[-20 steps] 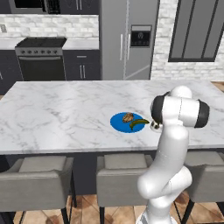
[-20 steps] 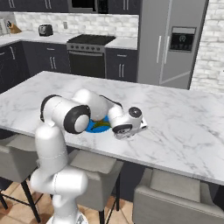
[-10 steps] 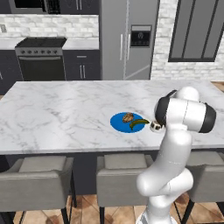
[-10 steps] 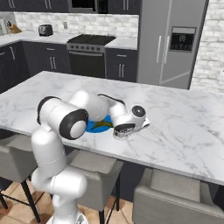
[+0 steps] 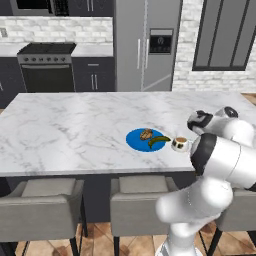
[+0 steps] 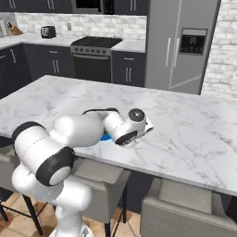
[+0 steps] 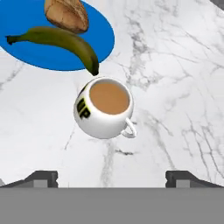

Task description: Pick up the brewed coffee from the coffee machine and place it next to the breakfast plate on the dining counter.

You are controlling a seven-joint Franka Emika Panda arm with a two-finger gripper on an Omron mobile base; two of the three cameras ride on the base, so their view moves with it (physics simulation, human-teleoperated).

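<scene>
The white mug of coffee (image 7: 106, 109) stands upright on the marble dining counter (image 7: 175, 65), its handle turned toward the hand view's lower right. It sits just off the rim of the blue plate (image 7: 30, 52), which carries a brown pastry (image 7: 66, 14) and a banana (image 7: 61, 39). My gripper (image 7: 112, 178) is open above the mug, fingertips (image 7: 41, 177) wide apart and touching nothing. In the left base view the mug (image 5: 180, 144) stands right of the plate (image 5: 137, 141), and the gripper (image 5: 199, 121) hangs above and to the right of it.
Grey cushioned stools (image 5: 47, 200) line the near edge of the counter (image 5: 75, 125). A steel fridge (image 5: 145, 45) and a black range (image 5: 45, 70) stand along the far wall. In the right base view my arm (image 6: 92, 129) lies over the plate.
The hand has lifted and drawn back to the right from the mug, which stays standing beside the plate.
</scene>
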